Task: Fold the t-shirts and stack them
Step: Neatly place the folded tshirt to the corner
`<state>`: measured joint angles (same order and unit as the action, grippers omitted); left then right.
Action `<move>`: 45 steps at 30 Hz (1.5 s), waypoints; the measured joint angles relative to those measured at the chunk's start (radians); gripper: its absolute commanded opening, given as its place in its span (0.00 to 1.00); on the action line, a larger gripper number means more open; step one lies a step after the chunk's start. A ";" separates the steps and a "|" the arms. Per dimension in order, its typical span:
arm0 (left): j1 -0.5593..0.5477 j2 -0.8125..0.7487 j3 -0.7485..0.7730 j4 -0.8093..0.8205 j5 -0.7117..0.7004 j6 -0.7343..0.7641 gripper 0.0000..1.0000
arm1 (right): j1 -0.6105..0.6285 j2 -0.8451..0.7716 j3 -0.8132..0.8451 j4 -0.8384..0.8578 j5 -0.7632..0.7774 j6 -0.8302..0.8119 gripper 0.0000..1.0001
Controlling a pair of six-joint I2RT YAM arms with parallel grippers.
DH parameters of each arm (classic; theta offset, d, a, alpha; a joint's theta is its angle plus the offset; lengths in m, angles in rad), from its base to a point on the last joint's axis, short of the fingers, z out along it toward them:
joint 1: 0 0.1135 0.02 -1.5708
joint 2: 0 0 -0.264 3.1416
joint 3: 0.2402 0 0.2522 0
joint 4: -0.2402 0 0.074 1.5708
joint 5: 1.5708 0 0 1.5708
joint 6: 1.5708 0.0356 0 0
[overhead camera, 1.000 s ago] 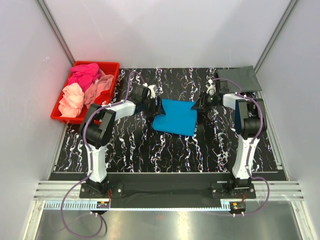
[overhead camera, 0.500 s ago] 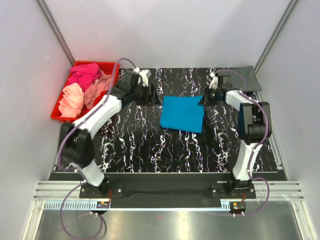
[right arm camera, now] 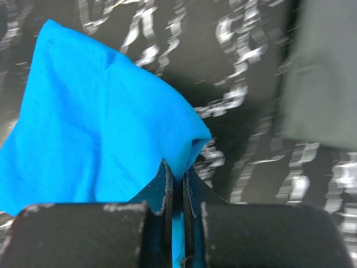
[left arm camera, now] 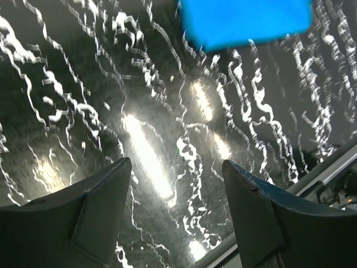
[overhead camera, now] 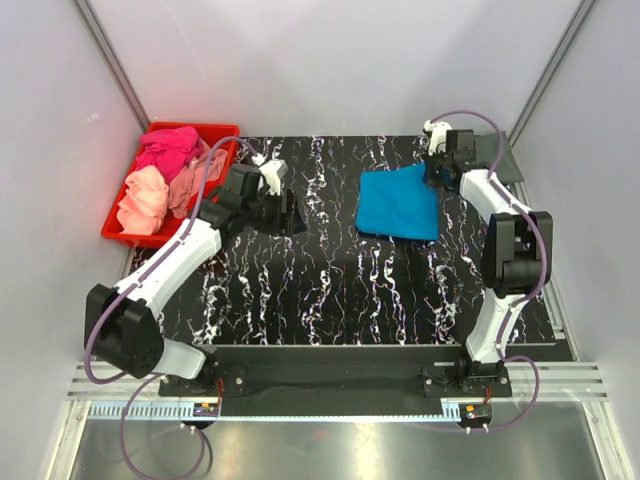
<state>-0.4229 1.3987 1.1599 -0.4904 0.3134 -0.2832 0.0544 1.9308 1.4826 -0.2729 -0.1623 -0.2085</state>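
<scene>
The folded bright blue t-shirt point(overhead camera: 400, 203) lies on the black marbled table at the back right. My right gripper point(overhead camera: 432, 172) is shut on its far right corner, and the cloth is pinched between the jaws in the right wrist view point(right arm camera: 106, 128). The dark grey t-shirt point(overhead camera: 505, 160) lies at the back right corner, mostly behind the right arm; it also shows in the right wrist view point(right arm camera: 321, 72). My left gripper point(overhead camera: 292, 212) is open and empty above the table, left of the blue shirt point(left arm camera: 245, 19). Hot pink point(overhead camera: 168, 148), salmon point(overhead camera: 200, 172) and peach point(overhead camera: 145, 198) shirts lie crumpled in the bin.
The red plastic bin point(overhead camera: 222, 130) stands at the back left, on the table's corner. White walls close in the left, right and back. The metal rail of the table's near edge shows in the left wrist view point(left arm camera: 329, 173).
My right gripper has dragged the blue shirt right, toward the grey shirt at the back right. My left gripper has let go of it, pulled back left and now hangs open.
</scene>
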 measured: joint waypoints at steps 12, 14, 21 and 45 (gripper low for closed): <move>0.000 0.001 -0.005 0.022 0.051 -0.001 0.72 | -0.060 0.035 0.118 0.051 0.101 -0.266 0.00; 0.000 0.001 -0.005 0.023 0.059 -0.002 0.72 | -0.069 0.043 0.139 0.039 0.100 -0.297 0.00; 0.000 0.007 -0.005 0.039 0.097 -0.005 0.72 | -0.109 0.055 0.193 0.033 0.092 -0.359 0.00; 0.000 0.018 -0.005 0.049 0.148 -0.013 0.73 | -0.248 0.506 1.162 -0.341 0.066 -0.307 0.00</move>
<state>-0.4229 1.4166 1.1545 -0.4416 0.4610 -0.2962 -0.1932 2.4371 2.6446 -0.6144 -0.0967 -0.5156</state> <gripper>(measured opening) 0.724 0.048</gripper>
